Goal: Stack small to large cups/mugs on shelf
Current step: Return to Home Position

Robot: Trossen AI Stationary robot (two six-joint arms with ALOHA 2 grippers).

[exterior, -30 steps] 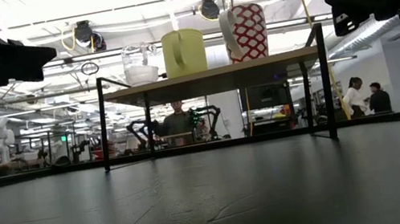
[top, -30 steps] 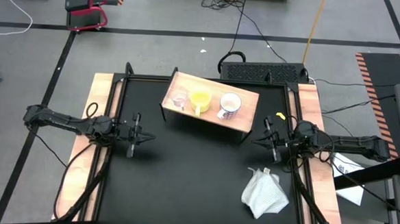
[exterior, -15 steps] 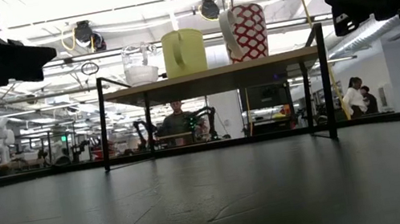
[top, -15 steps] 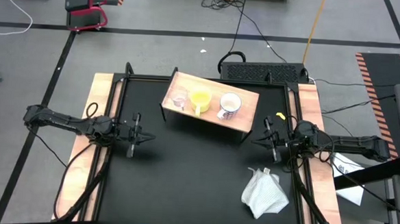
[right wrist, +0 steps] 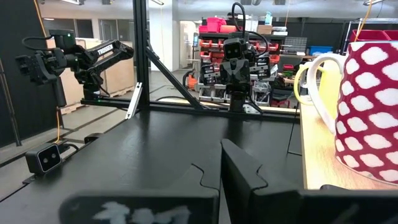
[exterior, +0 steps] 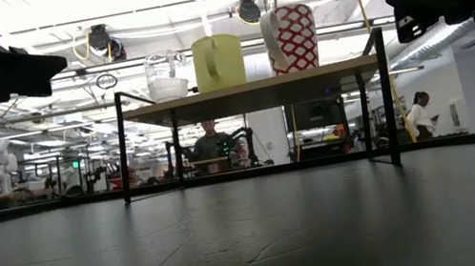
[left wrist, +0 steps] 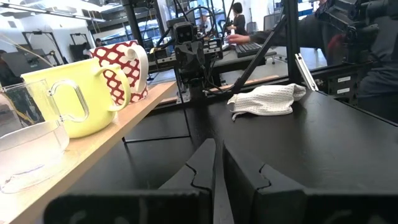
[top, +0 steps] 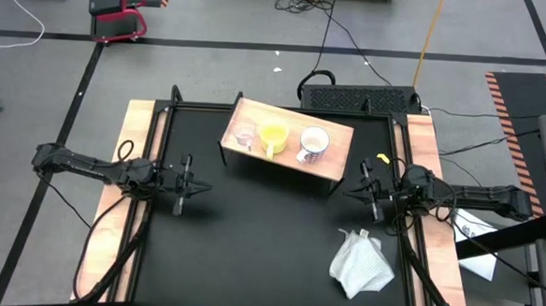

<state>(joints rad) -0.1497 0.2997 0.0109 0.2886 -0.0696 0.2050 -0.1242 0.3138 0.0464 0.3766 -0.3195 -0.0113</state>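
Observation:
Three vessels stand in a row on the light wooden shelf at the table's far side: a small clear glass cup, a yellow handled mug and a white mug with a dark red pattern. In the low view the glass cup, the yellow mug and the patterned mug rest on their bases. My left gripper hangs shut and empty at the table's left. My right gripper hangs shut and empty at the table's right.
A crumpled white cloth lies on the black table top near the front right. Pale wooden strips run along the table's left and right sides. The shelf's dark legs stand on the table. People show in the room beyond.

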